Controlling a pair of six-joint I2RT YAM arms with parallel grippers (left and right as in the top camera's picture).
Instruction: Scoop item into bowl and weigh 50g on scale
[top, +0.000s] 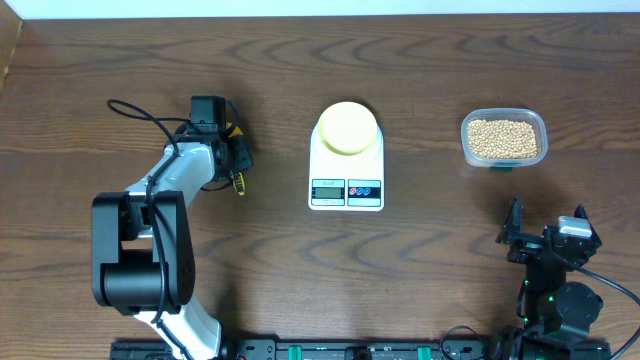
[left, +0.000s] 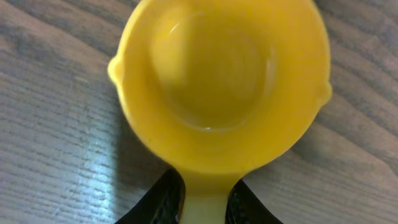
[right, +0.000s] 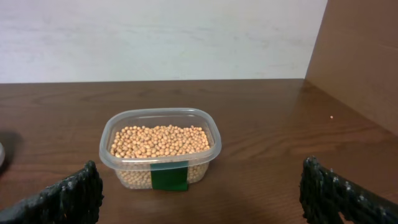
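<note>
Pickup step: left gripper clamped on handle of yellow plastic scoop, right gripper wide open; tan round beans in clear plastic tub just ahead of it, pale-yellow round bowl on white plastic scale ahead-left; next should be lifting scoop across to tub

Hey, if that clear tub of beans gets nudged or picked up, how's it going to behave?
The clear tub looks thin-walled, so it may flex if squeezed. Nearly full of beans, it would probably slide rather than tip, though a jolt could spill some.
</note>
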